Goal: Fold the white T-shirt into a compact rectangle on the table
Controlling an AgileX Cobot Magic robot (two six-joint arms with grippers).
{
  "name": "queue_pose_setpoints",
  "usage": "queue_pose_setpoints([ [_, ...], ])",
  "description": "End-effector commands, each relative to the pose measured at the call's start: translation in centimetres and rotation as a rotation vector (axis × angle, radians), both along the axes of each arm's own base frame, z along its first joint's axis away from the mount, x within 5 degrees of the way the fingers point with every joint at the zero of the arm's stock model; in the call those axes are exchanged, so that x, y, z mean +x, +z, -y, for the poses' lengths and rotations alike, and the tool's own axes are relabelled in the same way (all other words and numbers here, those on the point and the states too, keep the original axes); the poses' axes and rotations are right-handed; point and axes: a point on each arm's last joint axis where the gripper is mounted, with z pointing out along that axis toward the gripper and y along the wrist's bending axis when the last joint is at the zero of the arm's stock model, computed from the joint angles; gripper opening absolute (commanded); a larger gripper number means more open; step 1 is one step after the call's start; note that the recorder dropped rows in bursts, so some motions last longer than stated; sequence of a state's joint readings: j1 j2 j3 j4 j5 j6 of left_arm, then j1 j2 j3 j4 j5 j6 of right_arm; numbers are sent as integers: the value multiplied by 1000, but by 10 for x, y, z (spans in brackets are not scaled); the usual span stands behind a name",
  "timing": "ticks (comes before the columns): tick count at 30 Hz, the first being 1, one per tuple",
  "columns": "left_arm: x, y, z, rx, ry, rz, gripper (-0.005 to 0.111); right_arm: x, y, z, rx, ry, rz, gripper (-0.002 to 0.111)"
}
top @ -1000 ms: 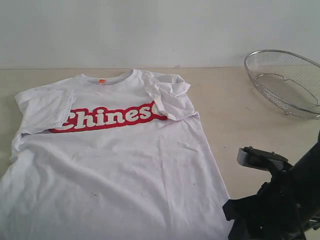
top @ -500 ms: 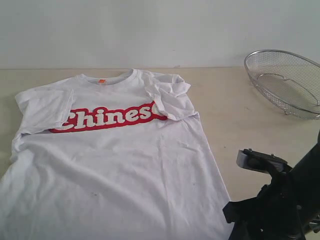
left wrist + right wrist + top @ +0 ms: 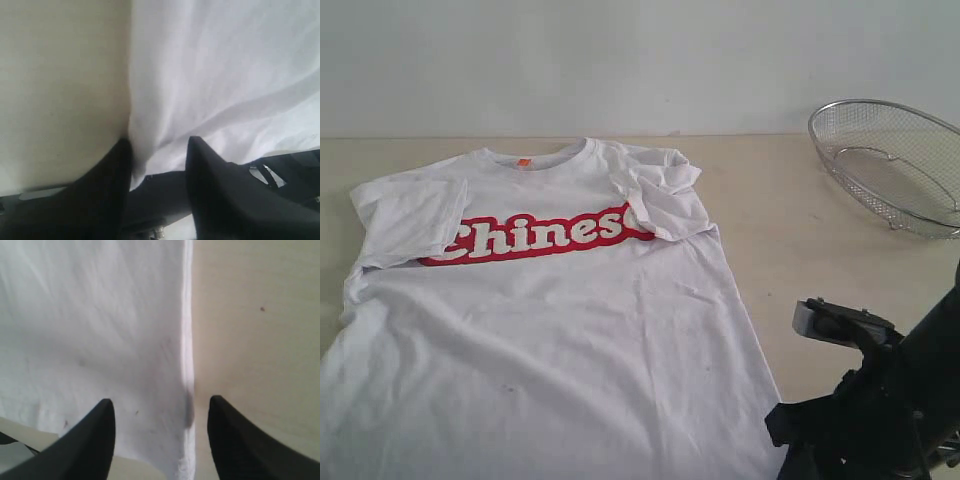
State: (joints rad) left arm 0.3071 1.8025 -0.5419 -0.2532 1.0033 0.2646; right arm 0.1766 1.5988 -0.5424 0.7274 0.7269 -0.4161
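While it lies spread face-up across the pale beige desk, the white T-shirt shows as soft, thin cotton, lightly creased, with a few small dark specks low on the body.

- Print: rounded white "Chinese" lettering on a red outline band across the chest.
- Neck: ribbed collar with a small orange tag.
- Sleeves: both turned inward; the right-hand sleeve is rumpled and covers the end of the word.
- Basket: silver wire mesh, oval and shallow, tilted at the far right, well apart from the shirt.
- Left claw: black tapered fingers narrowly parted, astride the shirt's side edge, with puckered cloth between them.
- Right claw: black fingers spread wide, astride the stitched opposite edge, one over cloth, one over bare desk.
- Right arm: dark, angular mass at the near right corner.

Against the exterior view a second ago, the shirt, its folds and the basket lie unchanged; the right arm sits in nearly the same place.
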Motion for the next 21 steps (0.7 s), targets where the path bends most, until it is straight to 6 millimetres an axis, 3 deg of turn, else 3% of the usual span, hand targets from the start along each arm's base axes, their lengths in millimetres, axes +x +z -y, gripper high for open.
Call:
queue_pose_setpoints([
  [1, 8, -7, -2, 38, -7, 107, 21, 0, 0, 1, 4, -3, -1, 50],
  [7, 8, -7, -2, 32, -17, 112, 4, 0, 0, 1, 4, -2, 3, 50],
  [21, 10, -7, -2, 32, -5, 118, 5, -1, 0, 1, -1, 13, 1, 50],
])
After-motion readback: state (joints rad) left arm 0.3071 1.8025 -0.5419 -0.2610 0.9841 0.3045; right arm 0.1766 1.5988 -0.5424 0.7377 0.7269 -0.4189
